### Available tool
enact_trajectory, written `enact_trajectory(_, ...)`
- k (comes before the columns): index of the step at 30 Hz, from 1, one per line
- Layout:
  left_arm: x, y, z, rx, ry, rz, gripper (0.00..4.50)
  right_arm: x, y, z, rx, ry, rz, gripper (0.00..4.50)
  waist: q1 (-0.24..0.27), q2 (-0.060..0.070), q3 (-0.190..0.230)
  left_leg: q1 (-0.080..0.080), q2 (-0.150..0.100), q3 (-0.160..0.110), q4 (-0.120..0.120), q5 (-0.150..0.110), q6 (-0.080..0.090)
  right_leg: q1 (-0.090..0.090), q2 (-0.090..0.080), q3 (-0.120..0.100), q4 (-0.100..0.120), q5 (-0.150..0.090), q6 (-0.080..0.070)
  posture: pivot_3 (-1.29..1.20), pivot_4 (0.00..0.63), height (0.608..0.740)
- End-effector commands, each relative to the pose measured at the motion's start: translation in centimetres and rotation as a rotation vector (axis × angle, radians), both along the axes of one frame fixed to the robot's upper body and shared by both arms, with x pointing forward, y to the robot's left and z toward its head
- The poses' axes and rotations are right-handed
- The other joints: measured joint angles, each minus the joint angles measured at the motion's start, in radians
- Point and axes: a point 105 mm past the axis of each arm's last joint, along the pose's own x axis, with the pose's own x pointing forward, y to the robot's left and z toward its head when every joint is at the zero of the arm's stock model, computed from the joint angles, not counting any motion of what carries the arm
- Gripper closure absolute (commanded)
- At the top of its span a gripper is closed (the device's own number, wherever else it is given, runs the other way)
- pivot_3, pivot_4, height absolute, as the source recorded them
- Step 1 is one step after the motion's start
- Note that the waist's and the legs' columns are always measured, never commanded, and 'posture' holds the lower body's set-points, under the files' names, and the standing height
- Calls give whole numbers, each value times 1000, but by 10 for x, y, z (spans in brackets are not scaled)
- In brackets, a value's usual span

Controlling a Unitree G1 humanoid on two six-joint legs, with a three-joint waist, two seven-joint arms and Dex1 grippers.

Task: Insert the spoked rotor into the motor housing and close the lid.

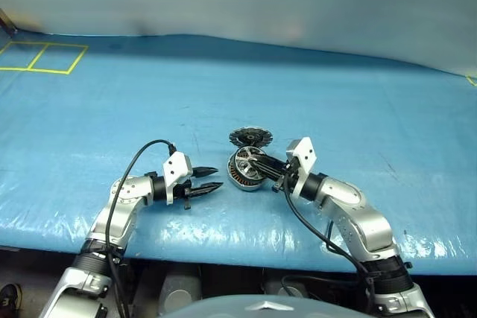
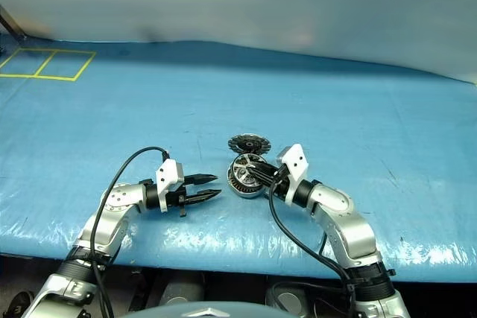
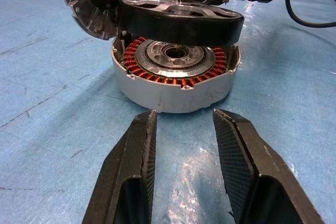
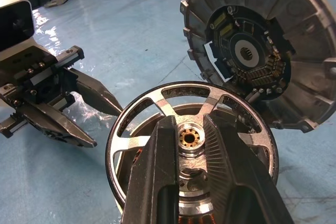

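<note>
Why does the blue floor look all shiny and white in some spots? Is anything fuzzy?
Left eye view: the lamps bounce off the crinkly blue sheet near its front edge, making white glare. Left wrist view: glare sits between the left pincer fingers, while the motor housing looks sharp. Right wrist view: the spoked rotor is sharp, and the far floor is a bit fuzzy.

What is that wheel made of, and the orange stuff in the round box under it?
The spoked rotor looks like shiny bare metal at its spokes and hub, with a matte black rim, perhaps rubber or coated metal. The orange coils in the motor housing look like copper wire, glossy and tightly wound. The housing's wall looks like dull grey metal.
</note>
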Motion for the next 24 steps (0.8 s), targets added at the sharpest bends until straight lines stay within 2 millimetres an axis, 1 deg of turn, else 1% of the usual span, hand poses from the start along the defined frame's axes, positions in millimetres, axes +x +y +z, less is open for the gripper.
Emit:
enact_trajectory(1, 2, 2, 6, -6, -36, 7, 2697, 2, 1, 7, -15, -52, 2, 4142, 0, 0, 0, 0, 0, 0, 0, 0, 0, 0, 0, 0, 0, 0, 0, 0, 150, 740)
enact_trajectory(10, 2, 1, 6, -6, -35, 8, 2697, 6, 0, 6, -25, -55, -22, 4142, 0, 0, 0, 0, 0, 0, 0, 0, 0, 0, 0, 0, 0, 0, 0, 0, 150, 740)
enact_trajectory(12, 2, 1, 6, -6, -36, 8, 2697, 6, 0, 5, -26, -50, -18, 3373, 0, 0, 0, 0, 0, 0, 0, 0, 0, 0, 0, 0, 0, 0, 0, 0, 150, 740)
enact_trajectory(13, 2, 1, 6, -6, -36, 8, 2697, 6, 0, 5, -27, -50, -16, 3099, 0, 0, 0, 0, 0, 0, 0, 0, 0, 0, 0, 0, 0, 0, 0, 0, 150, 740)
enact_trajectory(15, 2, 1, 6, -5, -37, 9, 2697, 4, 1, 6, -27, -54, -9, 2394, 0, 0, 0, 0, 0, 0, 0, 0, 0, 0, 0, 0, 0, 0, 0, 0, 150, 740)
enact_trajectory(16, 3, 1, 6, -5, -38, 9, 2697, 4, 1, 7, -27, -61, -6, 2133, 0, 0, 0, 0, 0, 0, 0, 0, 0, 0, 0, 0, 0, 0, 0, 0, 150, 740)
enact_trajectory(21, 2, 1, 6, -6, -39, 8, 2697, -1, 2, 13, 15, -61, 9, 2133, 0, 0, 0, 0, 0, 0, 0, 0, 0, 0, 0, 0, 0, 0, 0, 0, 150, 740)
enact_trajectory(24, 2, 1, 6, -6, -40, 9, 2697, -2, -1, 12, 11, -57, 5, 2133, 0, 0, 0, 0, 0, 0, 0, 0, 0, 0, 0, 0, 0, 0, 0, 0, 150, 740)
